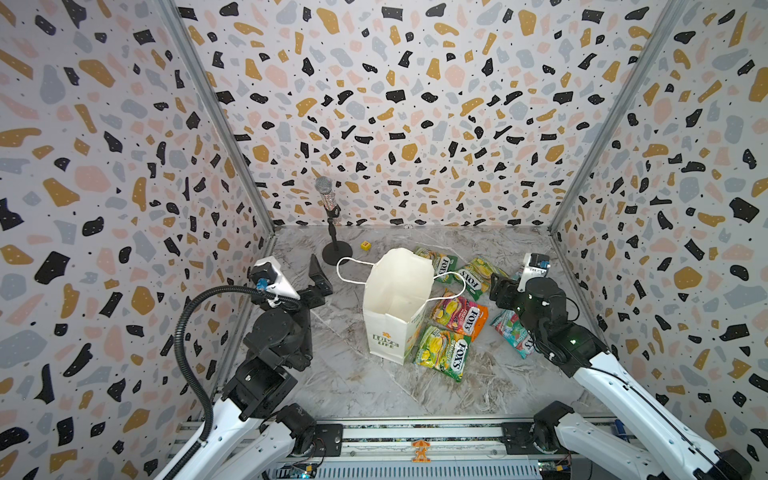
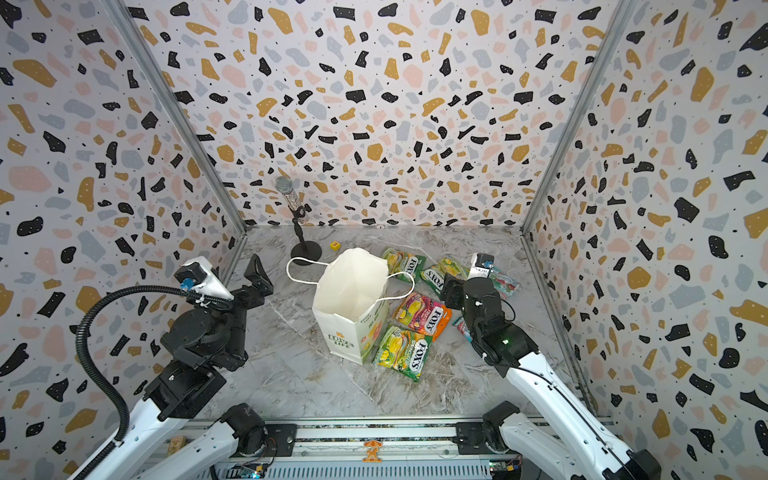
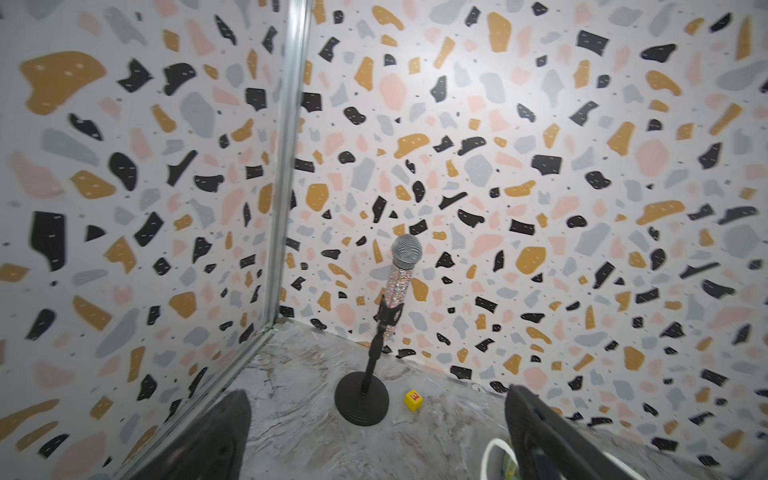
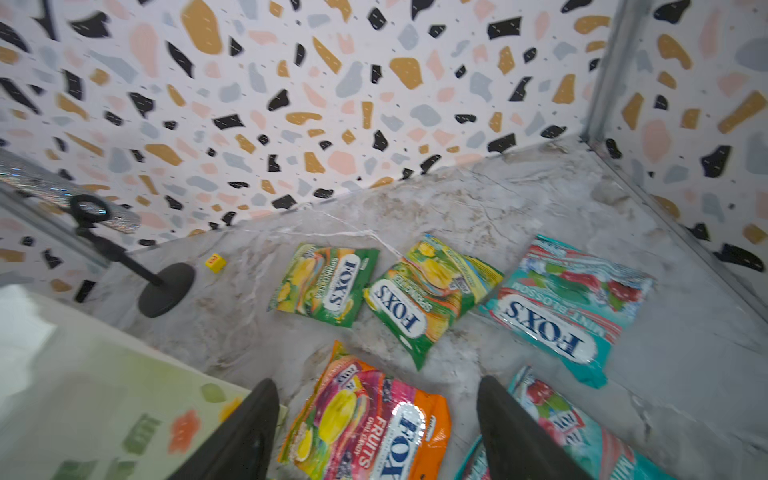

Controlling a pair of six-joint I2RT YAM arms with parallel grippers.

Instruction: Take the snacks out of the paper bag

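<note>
The paper bag (image 1: pixel 384 332) stands upright about mid-table. It's a tall white box shape with crisp folded edges, and its mouth gapes so the plain matte inside shows in both top views. There's green "LOVE LIFE" lettering on the front, and thin white cord handles (image 1: pixel 345 270) flop out to either side. The snacks (image 2: pixel 419 316) are all out on the grey marble-look tabletop (image 1: pixel 345 374), fanned along the bag's right side. They're flat, crinkly, glossy pouches with white "FOX'S" ovals. The front green-yellow pouch (image 1: pixel 442 353) lies just beside the bag's front corner, with the orange-pink pouch (image 1: pixel 459 316) right behind it. Farther back, a darker green pouch (image 4: pixel 328 286) and a crumpled green-yellow pouch (image 4: pixel 432 295) meet edge to edge. One teal-red pouch (image 4: pixel 569 307) lies nearer the right wall, and another teal-red pouch (image 1: pixel 513 334) sits partly under the right arm. The right gripper (image 4: pixel 377 386) hovers over the orange-pink pouch, its black wedge-shaped fingers (image 4: pixel 245 428) spread wide with nothing pinched. The left gripper (image 1: pixel 321 276) sits off to the bag's left, jaws also wide apart and empty, pointing at the back corner. There a glittery microphone (image 3: pixel 405 266) with a mesh ball head stands on a round black base, with a tiny yellow cube (image 3: pixel 413 400) just beside it.
</note>
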